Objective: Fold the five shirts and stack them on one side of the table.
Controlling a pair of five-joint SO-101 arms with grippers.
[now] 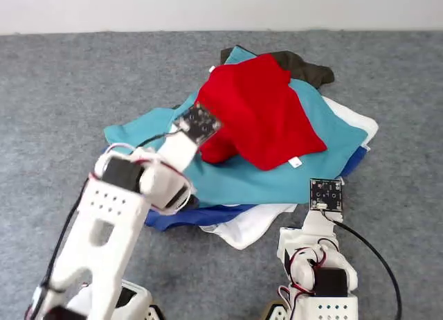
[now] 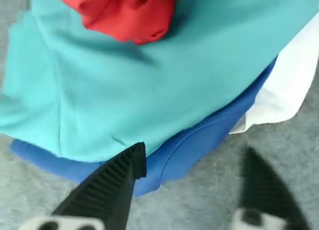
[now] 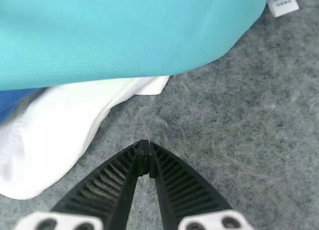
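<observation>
**Shirts [image 1: 263, 150] all in one heap, nothing folded yet**

L side: left arm [image 1: 111, 209] stands over the heap's near-left edge. Left gripper [image 2: 194, 153] is spread wide w/ nothing in it, just above where the teal shirt [image 1: 242, 171] overlaps the blue shirt [image 1: 187, 217]. One finger [image 2: 114, 180] points at that teal hem, the other is out over bare table [image 1: 62, 91].

Mid-table: the heap itself.
- Red shirt [image 1: 259, 112] is crumpled on top.
- Teal shirt is spread widest, right under the red.
- Blue shirt pokes out below it along the near edge.
- White shirt [image 1: 246, 226] shows at the near and right edges, seemingly at the bottom.
- Dark shirt [image 1: 304, 67] sticks out at the far back, mostly covered.

R side: right arm [image 1: 318, 258] sits low at the front. Right gripper [image 3: 144, 145] is closed tip to tip and empty, aimed at the table just beside the white shirt's edge. It doesn't look to touch the cloth.

My read: very first step, i.e. getting one shirt off the heap to lay flat. The open left gripper is placed for a pinch at the teal/blue edge. That calls for coming down on a single layer only, since the hems lie stacked and two could get nipped together. The red shirt rides on the teal, so pulling teal would prob. drag it along; red first looks easier. The right gripper would need to open before it can help. Bare table on both sides gives room to spread and stack.
</observation>
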